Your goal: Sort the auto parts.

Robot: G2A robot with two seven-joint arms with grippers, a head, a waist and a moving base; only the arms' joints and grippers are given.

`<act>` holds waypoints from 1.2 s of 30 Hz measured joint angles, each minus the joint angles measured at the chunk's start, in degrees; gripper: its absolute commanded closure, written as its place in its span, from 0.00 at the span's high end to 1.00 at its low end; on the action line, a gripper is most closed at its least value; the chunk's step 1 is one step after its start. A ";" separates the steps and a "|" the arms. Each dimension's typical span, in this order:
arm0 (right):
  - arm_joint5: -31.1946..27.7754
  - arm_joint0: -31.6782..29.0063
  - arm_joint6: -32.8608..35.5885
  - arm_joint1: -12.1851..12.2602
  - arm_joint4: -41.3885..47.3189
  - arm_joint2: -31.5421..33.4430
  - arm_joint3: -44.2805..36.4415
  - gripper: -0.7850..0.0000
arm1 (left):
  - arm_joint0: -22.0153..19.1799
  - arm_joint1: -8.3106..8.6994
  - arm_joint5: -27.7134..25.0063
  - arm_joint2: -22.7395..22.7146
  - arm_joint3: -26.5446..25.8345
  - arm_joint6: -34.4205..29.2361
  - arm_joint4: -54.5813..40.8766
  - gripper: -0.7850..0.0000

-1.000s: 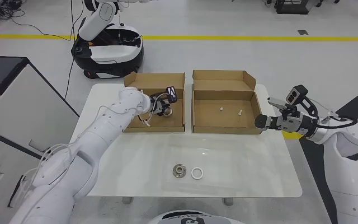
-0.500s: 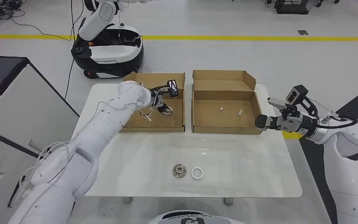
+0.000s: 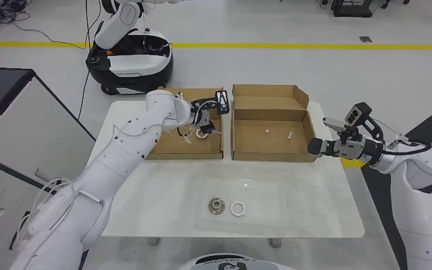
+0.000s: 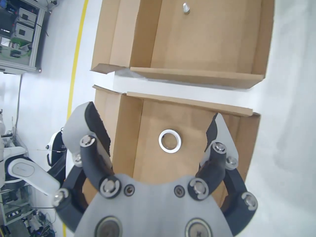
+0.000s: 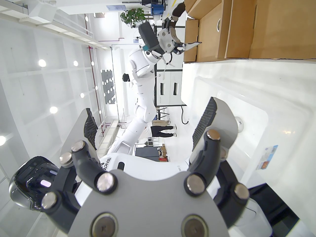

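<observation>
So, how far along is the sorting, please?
Done: a white ring lies in the left box, two pins in the right box. In hand: nothing; the left gripper hangs open over that ring, the right gripper open too. Left: a flanged part and a white ring on the table.

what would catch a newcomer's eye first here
Two open cardboard boxes sit side by side at the far side of the white table: the left box and the right box. The left gripper hangs open over the left box, where a white ring lies on the floor. Near the table's front edge, a flanged metal part and a white ring lie next to each other.
</observation>
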 measured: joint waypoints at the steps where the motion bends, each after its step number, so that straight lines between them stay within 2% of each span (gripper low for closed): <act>1: 0.00 0.00 0.00 0.00 0.00 0.00 0.00 1.00 | 0.95 0.32 0.07 -0.72 -2.38 -1.79 -0.99 1.00; 8: 0.00 0.00 0.00 0.00 0.00 0.00 0.00 1.00 | 8.78 2.31 2.47 -4.62 -20.67 -15.76 -8.97 1.00; 14: 0.00 0.00 0.00 0.00 0.00 0.00 0.00 1.00 | 13.08 3.10 5.17 -4.82 -31.41 -24.58 -14.19 1.00; 17: 0.00 0.00 0.00 0.00 0.00 0.00 0.00 1.00 | 14.30 3.23 6.46 -4.12 -34.69 -27.37 -15.84 1.00; 22: 0.00 0.00 0.00 0.00 0.00 0.00 0.00 1.00 | 15.39 3.16 7.92 -1.79 -37.01 -30.81 -17.35 1.00; 26: 0.00 0.00 0.00 0.00 0.00 0.00 0.00 1.00 | 16.60 2.85 12.94 -0.48 -37.48 -30.37 -17.26 1.00; 36: 0.00 0.00 0.00 0.00 0.00 0.00 0.00 1.00 | 16.61 2.85 12.74 -0.49 -37.48 -30.32 -17.24 1.00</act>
